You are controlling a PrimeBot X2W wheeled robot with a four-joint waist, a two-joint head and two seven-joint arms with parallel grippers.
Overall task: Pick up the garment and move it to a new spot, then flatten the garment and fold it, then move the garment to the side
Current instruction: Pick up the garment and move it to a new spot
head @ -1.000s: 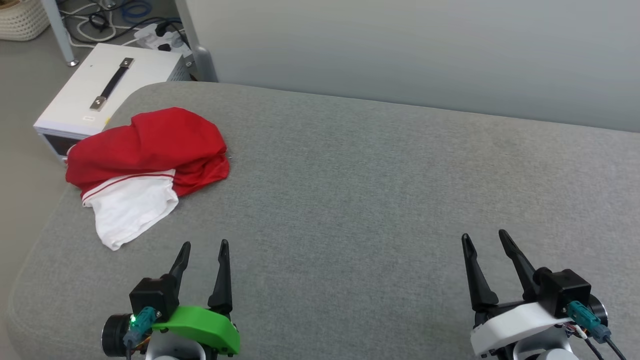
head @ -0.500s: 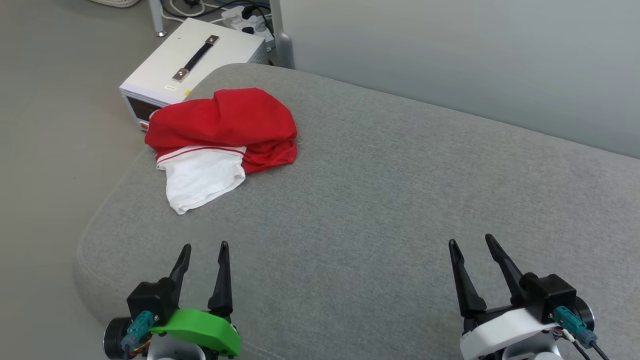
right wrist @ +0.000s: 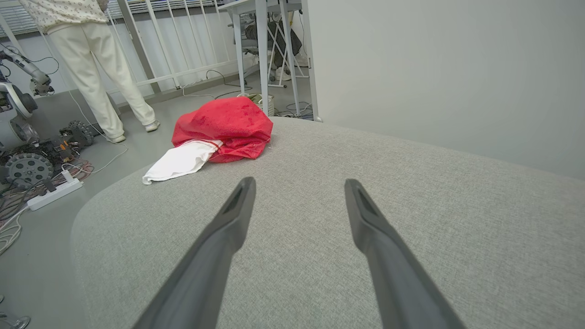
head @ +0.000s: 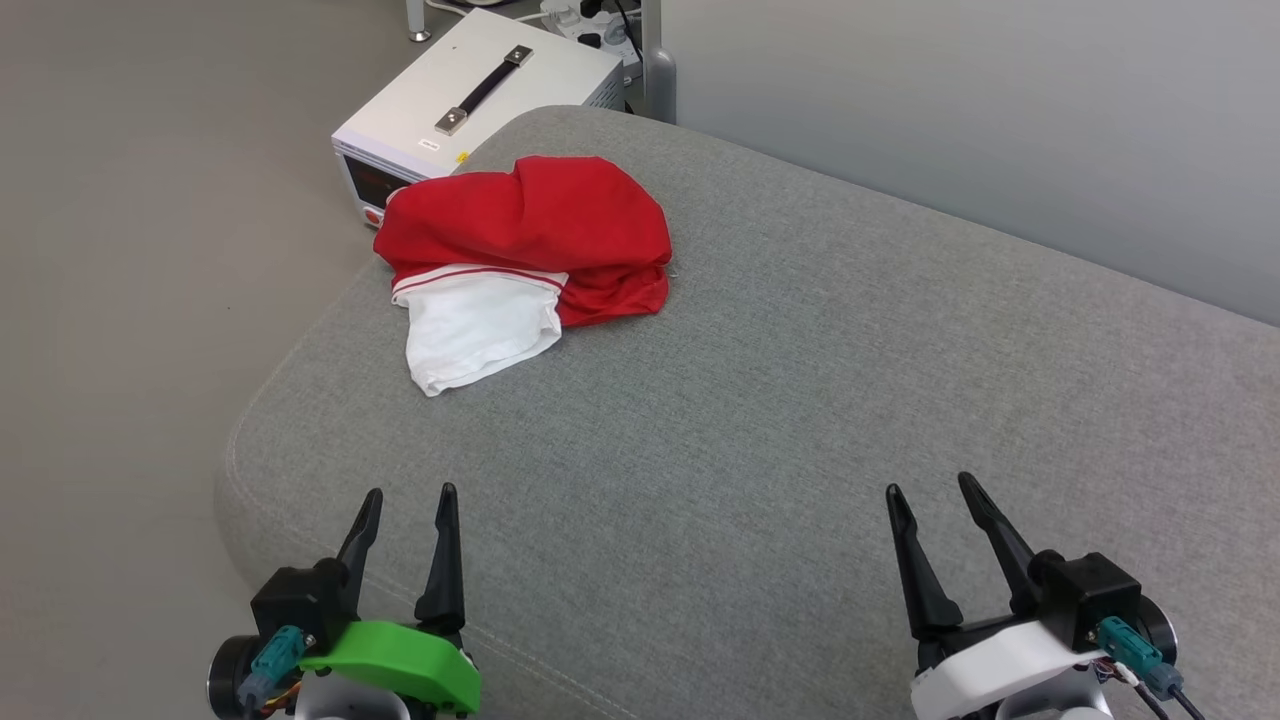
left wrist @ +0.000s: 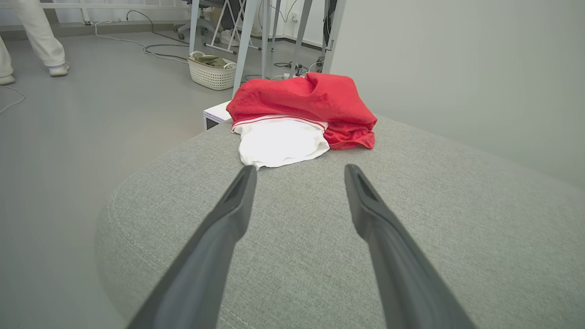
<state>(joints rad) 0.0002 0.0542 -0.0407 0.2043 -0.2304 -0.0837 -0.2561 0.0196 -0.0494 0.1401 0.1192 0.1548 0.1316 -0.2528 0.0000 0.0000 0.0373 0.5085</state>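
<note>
The left tool [head: 410, 490] has a green cover [head: 400, 660], the right tool [head: 928, 482] a white cover [head: 990, 665], fingers [head: 443, 570] dark

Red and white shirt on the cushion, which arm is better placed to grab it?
Left, probably. The red-and-white fabric garment lies near the left corner of the grey cushion, ahead of the open left gripper; the right gripper sits farther across.

Red garment [head: 540, 215], white sleeve [head: 475, 335], red-and-white stripe trim, at eleven o'clock on grey woven cushion [head: 800, 420]. White box [head: 560, 72], black handle [head: 485, 88], at eleven. Left gripper [head: 410, 492] green-shelled, right gripper [head: 925, 482] white-shelled, fingers [head: 443, 560] black.
</note>
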